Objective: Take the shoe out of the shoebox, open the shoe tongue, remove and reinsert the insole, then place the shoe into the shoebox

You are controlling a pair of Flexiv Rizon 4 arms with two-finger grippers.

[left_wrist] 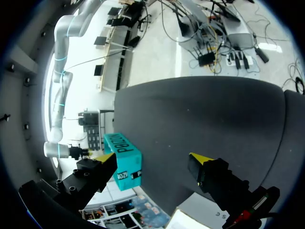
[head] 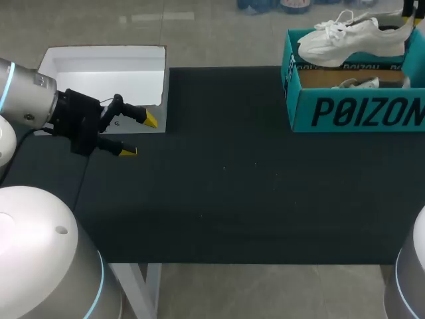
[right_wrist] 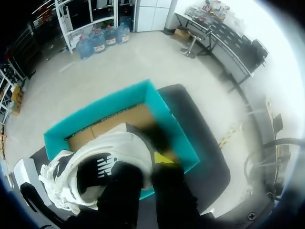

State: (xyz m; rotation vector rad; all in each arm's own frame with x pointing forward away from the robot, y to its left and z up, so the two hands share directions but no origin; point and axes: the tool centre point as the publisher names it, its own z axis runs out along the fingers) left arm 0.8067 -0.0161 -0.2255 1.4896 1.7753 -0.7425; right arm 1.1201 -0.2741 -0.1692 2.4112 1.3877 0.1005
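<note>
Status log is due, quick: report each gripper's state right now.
Left gripper: fingers open, holding nothing.
Right gripper: shut on the white shoe, held over the shoebox.

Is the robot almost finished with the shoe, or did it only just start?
It is almost finished. The white lace-up sneaker is in hand: the right gripper holds it over the open teal cardboard shoebox, on its way back in. The tongue and the insole are done; only putting it back is left. The left gripper is open and empty.
</note>
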